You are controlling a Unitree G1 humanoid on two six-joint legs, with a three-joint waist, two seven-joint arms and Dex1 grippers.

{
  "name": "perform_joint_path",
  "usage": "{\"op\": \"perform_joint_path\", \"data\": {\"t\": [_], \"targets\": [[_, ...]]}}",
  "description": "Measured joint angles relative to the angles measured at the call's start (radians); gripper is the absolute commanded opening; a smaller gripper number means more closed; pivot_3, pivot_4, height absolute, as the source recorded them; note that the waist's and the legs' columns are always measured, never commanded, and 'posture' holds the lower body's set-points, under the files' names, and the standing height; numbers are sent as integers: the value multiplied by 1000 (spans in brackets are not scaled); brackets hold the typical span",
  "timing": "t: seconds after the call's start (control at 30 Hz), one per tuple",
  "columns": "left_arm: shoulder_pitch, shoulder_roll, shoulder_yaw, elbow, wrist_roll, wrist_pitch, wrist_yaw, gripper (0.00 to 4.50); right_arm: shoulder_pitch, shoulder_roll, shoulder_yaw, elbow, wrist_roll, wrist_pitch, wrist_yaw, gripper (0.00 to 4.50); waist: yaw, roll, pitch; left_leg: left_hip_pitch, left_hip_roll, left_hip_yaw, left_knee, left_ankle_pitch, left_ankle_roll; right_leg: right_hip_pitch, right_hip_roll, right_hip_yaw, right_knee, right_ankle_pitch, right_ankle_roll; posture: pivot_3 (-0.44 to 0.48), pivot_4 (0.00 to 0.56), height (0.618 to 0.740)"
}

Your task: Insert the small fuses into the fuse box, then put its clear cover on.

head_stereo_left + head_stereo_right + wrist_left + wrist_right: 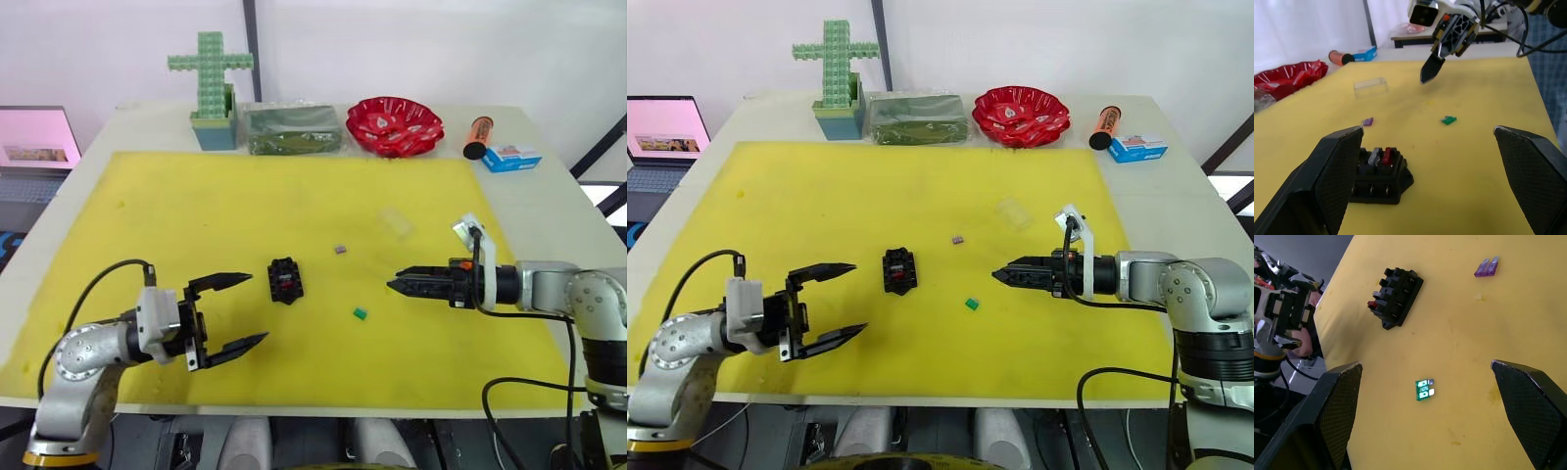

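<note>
The black fuse box [285, 279] lies mid-mat on the yellow mat [245, 206]. A red fuse [1386, 155] and a whitish-grey fuse [1374, 156] stand in its slots. To its right a green fuse [361, 313] lies loose, and a purplish fuse [340, 249] lies loose further back. The clear cover [397, 221] rests flat beyond them. My left gripper [257, 308] is open, just left of the box, holding nothing. My right gripper [394, 285] is open and empty; it hovers right of the green fuse and points toward the box.
Along the table's back edge stand a green cross-shaped block in a teal pot [213, 83], a green-filled clear bag [292, 129], a red bowl [394, 125], an orange tube [476, 137] and a blue-and-white carton [511, 158]. A laptop [666, 132] sits off the table's left.
</note>
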Motion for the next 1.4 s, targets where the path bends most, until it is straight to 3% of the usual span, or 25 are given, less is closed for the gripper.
{"op": "perform_joint_path", "data": {"t": [0.17,0.33,0.5,0.73,1.03,1.4], "targets": [[96,11,-19,-69,-9,59,55,4500,29,-30,34,-32,9,-2,62,4490,0,0,0,0,0,-1,0,0,0,0,1,0,0,0,0,0,150,740],[97,5,-52,-84,-58,106,58,4500,30,-30,42,-19,3,-17,67,4490,1,0,0,1,0,-1,1,0,0,1,1,0,0,0,0,0,150,740],[99,16,-102,-81,-14,118,73,4500,30,-31,43,-9,7,-19,80,4490,0,0,0,0,0,-1,0,0,0,0,1,0,0,0,0,0,150,740],[147,4,-127,2,60,-20,41,4500,22,-35,78,5,33,62,97,4490,0,0,0,0,0,0,0,0,0,-1,1,0,0,0,0,0,150,740],[160,-9,-150,54,63,-133,16,4500,-70,-7,172,104,29,127,104,4490,-1,0,0,0,0,1,0,0,0,-1,0,1,0,0,-1,0,150,740],[156,-21,-191,-27,85,-111,103,4500,-120,27,258,178,2,133,144,4490,-1,0,0,0,0,1,0,0,0,-1,0,1,0,0,0,0,150,740]]}}
